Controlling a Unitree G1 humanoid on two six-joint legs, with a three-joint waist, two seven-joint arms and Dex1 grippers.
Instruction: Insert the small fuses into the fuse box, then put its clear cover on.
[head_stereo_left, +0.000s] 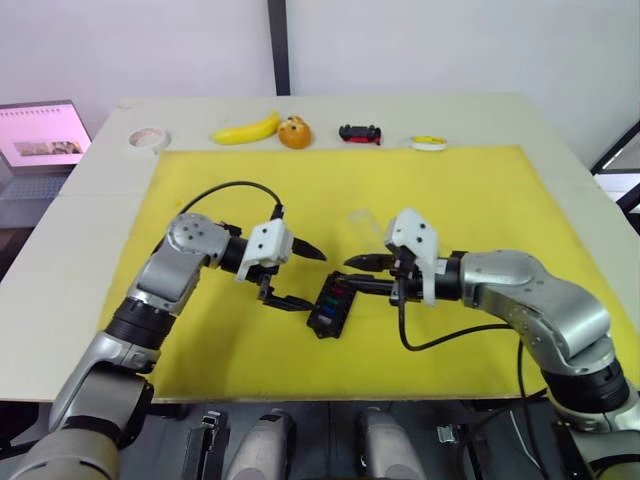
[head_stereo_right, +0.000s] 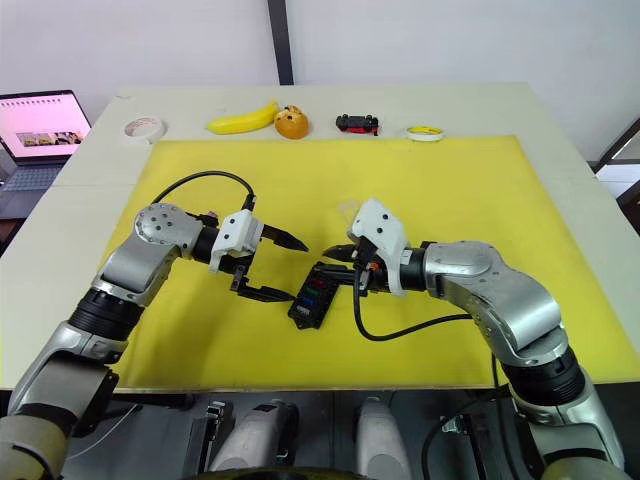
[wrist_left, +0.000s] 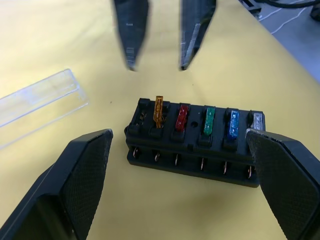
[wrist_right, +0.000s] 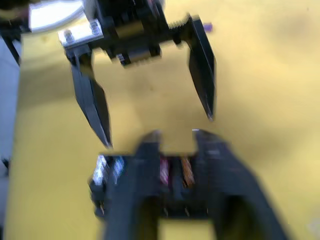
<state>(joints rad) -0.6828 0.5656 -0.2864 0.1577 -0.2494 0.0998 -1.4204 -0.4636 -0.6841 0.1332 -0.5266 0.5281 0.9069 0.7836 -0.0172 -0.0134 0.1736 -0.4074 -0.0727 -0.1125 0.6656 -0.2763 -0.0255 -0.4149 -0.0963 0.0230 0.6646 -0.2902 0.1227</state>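
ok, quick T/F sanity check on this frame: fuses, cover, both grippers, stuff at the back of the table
1. The clear cover is already on the fuse box. False: it lies on the yellow mat beside the box.
2. The orange fuse stands higher than the red, green and blue ones. True.
3. The left gripper is shut on a fuse. False: its fingers are wide open, holding nothing.
4. The right gripper is open, its tips near the box. True.
5. A banana lies at the table's far edge. True.
6. The fuse box sits off the yellow mat. False: it rests on the mat.
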